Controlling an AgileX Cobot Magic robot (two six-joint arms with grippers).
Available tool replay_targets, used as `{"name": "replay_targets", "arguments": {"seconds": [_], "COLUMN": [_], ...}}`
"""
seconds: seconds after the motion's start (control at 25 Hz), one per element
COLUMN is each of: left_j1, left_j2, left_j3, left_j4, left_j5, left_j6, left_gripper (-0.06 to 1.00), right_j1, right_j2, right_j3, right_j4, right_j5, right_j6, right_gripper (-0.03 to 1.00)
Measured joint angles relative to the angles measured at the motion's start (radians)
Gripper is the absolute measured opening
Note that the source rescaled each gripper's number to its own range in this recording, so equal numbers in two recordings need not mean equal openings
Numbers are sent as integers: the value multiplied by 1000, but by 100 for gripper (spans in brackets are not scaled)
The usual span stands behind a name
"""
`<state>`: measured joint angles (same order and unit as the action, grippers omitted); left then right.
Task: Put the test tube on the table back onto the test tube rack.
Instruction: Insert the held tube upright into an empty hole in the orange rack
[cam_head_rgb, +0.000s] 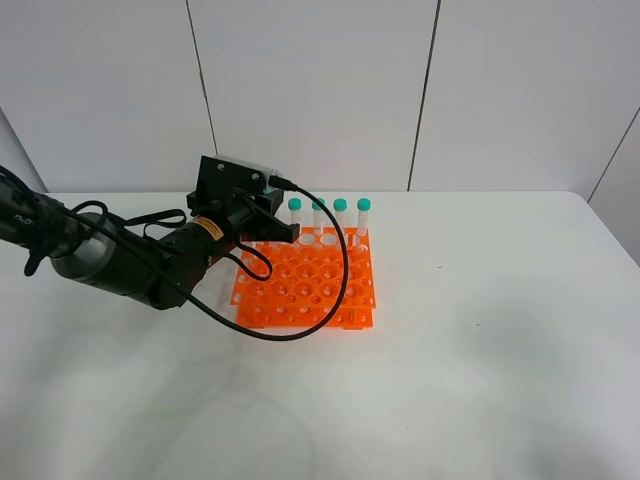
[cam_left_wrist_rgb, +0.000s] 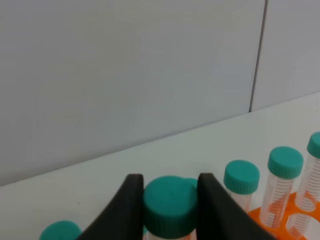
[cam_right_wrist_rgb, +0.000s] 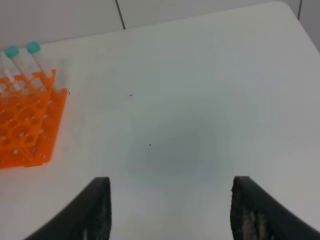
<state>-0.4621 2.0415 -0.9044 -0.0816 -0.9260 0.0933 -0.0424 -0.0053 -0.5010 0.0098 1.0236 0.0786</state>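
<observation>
From the high camera, the orange rack sits on the white table a little left of the middle, nearer the far edge than the near one. Four tubes with teal caps stand upright in the holes of its back row, and the rows in front of them look empty. The left arm reaches in from the left edge, a black cable looping over the rack's front holes, and its gripper hangs at the back left corner of the rack, beside the leftmost of the four tubes. In the left wrist view, the left gripper is clamped on the teal cap of the test tube, one dark finger touching each side; more capped tubes stand in the rack just beside it, and whether the held tube's tip already sits in a hole is hidden. In the right wrist view, the right gripper has its two fingers spread wide with nothing between them, above bare table well apart from the rack, whose corner with two tubes shows at the side.
</observation>
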Motion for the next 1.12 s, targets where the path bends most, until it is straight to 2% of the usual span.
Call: {"name": "replay_targets", "arguments": {"seconds": [1.12], "left_j1": [2], "left_j2": [35], "left_j3": [0], "left_j4": [0], "left_j5": [-26], "left_j6": [-3], "left_gripper": [0], "right_j1": [0], "right_j2": [0], "right_j3": [0], "right_j4": [1], "right_j5": [0], "right_j6": [0], "right_gripper": [67]}}
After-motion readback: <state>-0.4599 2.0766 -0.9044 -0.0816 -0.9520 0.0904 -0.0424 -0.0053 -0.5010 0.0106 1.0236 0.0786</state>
